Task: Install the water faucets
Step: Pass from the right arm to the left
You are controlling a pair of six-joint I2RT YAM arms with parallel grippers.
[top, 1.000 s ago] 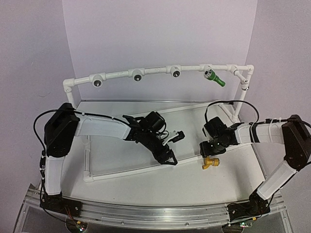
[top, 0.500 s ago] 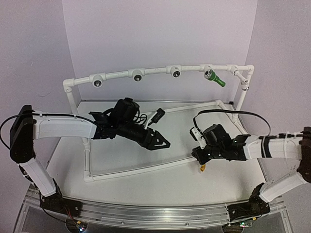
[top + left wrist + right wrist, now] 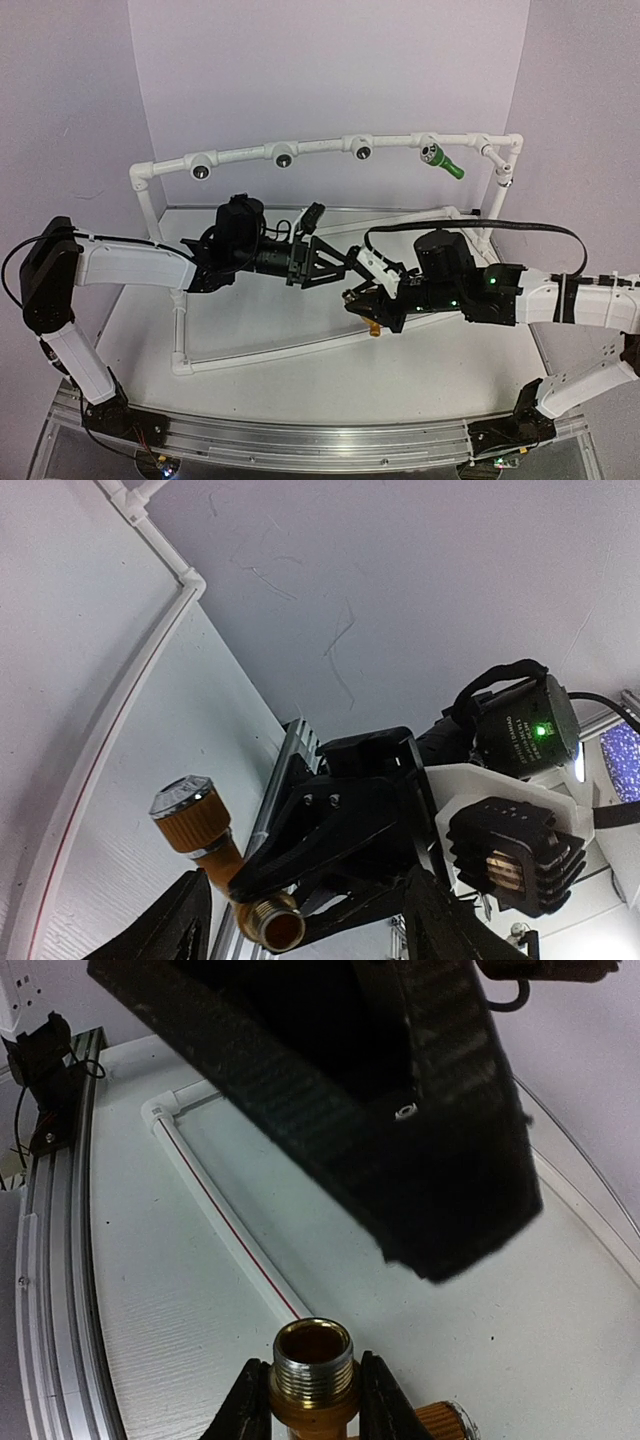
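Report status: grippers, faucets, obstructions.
Right gripper shut on yellow-orange plastic faucet, brass thread, above table. Left gripper open, close in front of it. Green plastic faucet on white pipe frame.

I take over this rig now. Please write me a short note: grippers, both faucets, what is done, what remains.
Left gripper: open, empty, close to the right gripper.
Right gripper: shut on the yellow faucet, lifted off the table, brass thread pointing outward.
Green faucet: mounted near the right end of the white pipe frame.
Done: green faucet in place.
Left: fit the yellow faucet into one of three empty sockets.
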